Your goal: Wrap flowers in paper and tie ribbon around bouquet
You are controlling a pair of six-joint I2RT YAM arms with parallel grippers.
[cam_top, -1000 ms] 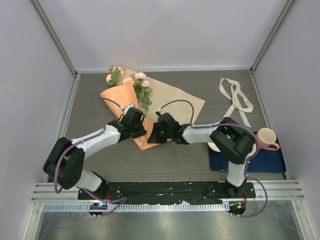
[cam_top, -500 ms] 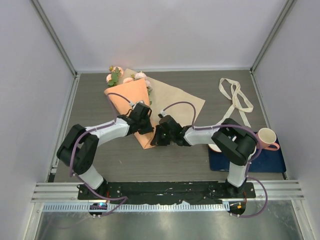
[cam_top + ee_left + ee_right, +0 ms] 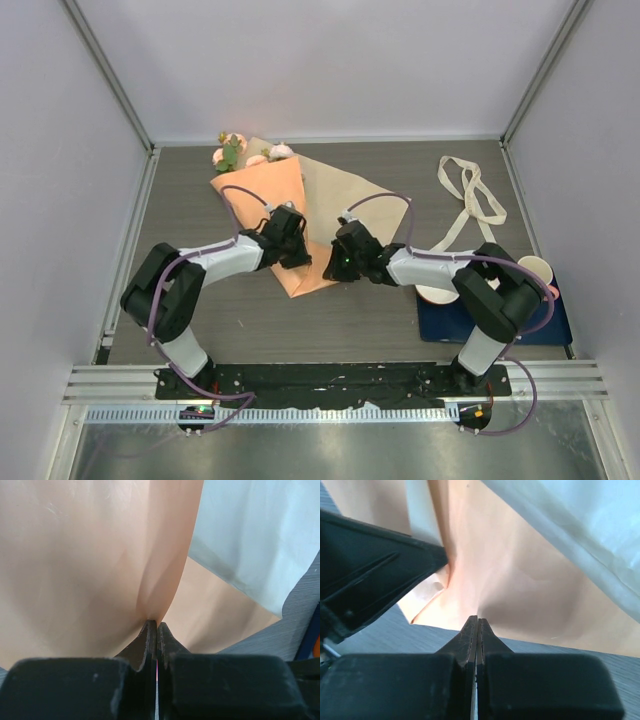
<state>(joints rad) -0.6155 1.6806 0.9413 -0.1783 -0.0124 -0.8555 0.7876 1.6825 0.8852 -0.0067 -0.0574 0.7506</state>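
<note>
The paper lies at the table's middle, its salmon-orange face folded over the flowers; only pink blooms and leaves stick out at the far end. Its tan face lies flat to the right. My left gripper is shut on a fold of the orange paper. My right gripper is shut at the paper's near edge, resting on it, close beside the left gripper's black body. The cream ribbon lies loose at the far right, apart from both grippers.
A dark blue mat sits at the near right with a pink cup and a pale bowl on it, under the right arm's elbow. Grey walls and metal rails close in the table on three sides.
The orange flap has been carried rightward over the stems, hiding them. The left gripper moved right; the right gripper shifted right, its arm swinging outward.
</note>
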